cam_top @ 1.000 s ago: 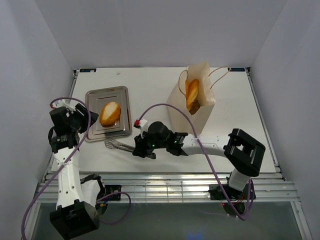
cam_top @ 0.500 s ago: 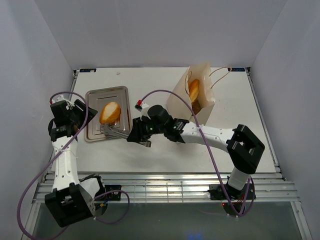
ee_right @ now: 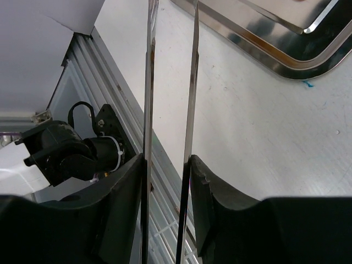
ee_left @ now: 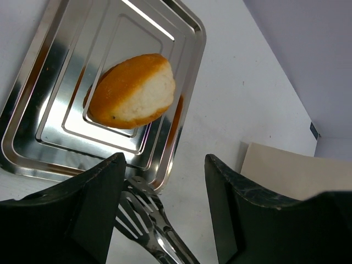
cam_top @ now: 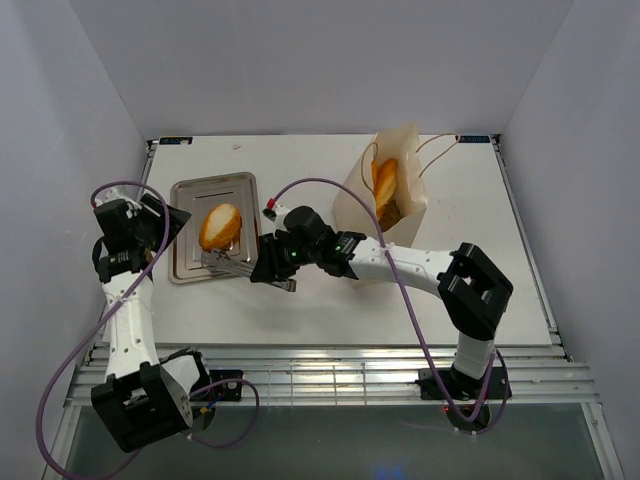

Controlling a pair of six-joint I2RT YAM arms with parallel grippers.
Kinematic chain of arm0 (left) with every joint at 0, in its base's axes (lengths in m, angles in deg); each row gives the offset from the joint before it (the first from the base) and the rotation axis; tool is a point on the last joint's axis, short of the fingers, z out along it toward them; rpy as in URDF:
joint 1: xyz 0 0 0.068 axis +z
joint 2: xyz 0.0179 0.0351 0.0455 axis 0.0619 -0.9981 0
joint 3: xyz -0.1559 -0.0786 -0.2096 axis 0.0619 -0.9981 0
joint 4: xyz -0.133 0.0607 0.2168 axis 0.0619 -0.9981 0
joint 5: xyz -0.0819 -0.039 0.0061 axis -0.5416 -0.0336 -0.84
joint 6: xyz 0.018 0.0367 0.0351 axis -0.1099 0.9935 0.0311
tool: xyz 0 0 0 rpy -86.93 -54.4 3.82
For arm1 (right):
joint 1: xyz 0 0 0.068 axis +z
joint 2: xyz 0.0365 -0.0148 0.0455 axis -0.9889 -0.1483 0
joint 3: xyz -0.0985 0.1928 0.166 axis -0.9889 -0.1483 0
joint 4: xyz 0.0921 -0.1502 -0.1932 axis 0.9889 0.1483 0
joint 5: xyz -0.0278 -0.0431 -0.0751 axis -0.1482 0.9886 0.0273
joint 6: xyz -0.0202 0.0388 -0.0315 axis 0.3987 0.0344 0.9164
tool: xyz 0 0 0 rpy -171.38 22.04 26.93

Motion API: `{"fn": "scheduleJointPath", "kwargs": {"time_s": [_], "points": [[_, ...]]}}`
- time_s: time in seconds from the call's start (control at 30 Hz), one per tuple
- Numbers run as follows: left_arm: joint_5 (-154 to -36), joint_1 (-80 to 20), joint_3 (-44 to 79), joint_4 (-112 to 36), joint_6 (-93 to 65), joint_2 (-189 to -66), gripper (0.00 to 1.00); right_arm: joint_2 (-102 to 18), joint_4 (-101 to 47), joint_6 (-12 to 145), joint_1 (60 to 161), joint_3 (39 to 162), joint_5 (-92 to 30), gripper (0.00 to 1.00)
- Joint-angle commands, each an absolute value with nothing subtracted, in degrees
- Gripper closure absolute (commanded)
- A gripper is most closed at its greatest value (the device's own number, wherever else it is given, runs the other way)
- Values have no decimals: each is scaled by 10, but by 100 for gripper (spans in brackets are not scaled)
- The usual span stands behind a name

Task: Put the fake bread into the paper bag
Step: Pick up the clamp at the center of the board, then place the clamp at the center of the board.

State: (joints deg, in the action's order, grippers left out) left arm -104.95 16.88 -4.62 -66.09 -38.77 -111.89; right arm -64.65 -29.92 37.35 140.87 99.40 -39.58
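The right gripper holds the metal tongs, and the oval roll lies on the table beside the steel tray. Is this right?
No. The oval roll lies inside the steel tray, not beside it, as the left wrist view shows. The right gripper does hold the tongs.

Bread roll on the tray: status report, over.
Left gripper open, empty. Right gripper shut on metal tongs, tips at steel tray edge. One bread roll on tray, one bread piece in paper bag. Nothing blocking the roll.
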Motion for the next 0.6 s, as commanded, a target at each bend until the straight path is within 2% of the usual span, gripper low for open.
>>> {"fn": "scheduleJointPath", "kwargs": {"time_s": [0.0, 0.3, 0.57], "points": [[-1067, 171, -46, -639, -382, -1084, 30, -634, -285, 391, 1421, 1035, -386, 56], [-1073, 171, -59, -643, -375, -1093, 30, -634, -247, 407, 1432, 1044, -351, 56], [-998, 173, -54, -670, -378, -1156, 31, -657, -189, 440, 1448, 1095, -308, 56]]}}
